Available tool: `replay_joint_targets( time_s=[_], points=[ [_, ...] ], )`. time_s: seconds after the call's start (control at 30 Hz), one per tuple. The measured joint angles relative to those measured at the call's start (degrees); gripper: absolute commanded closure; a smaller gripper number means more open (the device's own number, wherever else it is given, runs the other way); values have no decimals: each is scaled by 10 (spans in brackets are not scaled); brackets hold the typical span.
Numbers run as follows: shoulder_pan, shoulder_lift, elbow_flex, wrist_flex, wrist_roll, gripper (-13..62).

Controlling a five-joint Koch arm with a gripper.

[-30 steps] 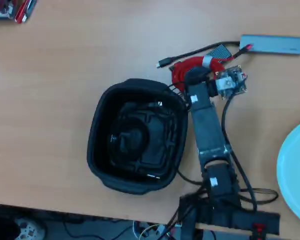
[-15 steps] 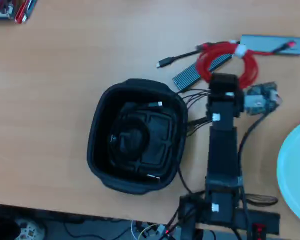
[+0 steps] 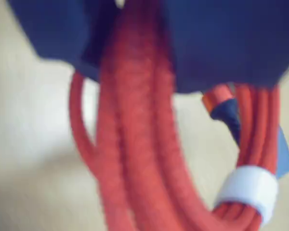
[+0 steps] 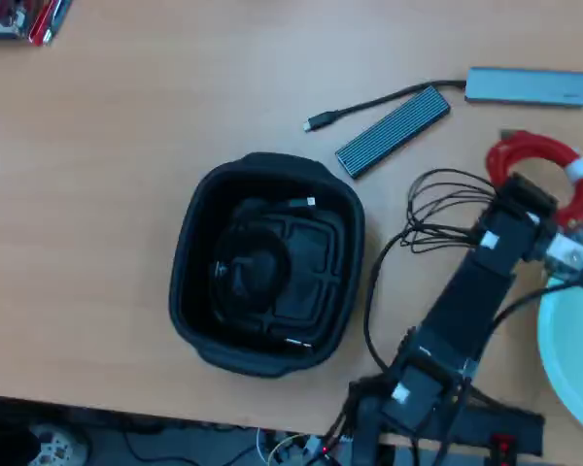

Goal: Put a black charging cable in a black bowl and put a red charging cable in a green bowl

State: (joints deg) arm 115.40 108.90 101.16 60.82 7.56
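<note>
A light wooden table [image 4: 126,146] fills the view, evenly lit.

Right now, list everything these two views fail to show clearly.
- Tool: wrist view is blurred, so its tips don't resolve; overhead, the arm's wrist covers it.
- Red charging cable: overhead, the arm hides its near part.
- Green bowl: cut off by the overhead view's right edge.
- Black charging cable: black on the black bowl, its coil barely separable overhead.
</note>
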Motion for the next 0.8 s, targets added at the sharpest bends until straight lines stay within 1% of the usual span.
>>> replay_joint_targets(
  time_s=[0.2,0.47,0.57,0.8],
  points=[
    [62,78,17,0,0,562],
    [241,183,103,0,2,562],
    [308,191,106,0,2,561],
    [392,191,107,0,1,562]
  ],
)
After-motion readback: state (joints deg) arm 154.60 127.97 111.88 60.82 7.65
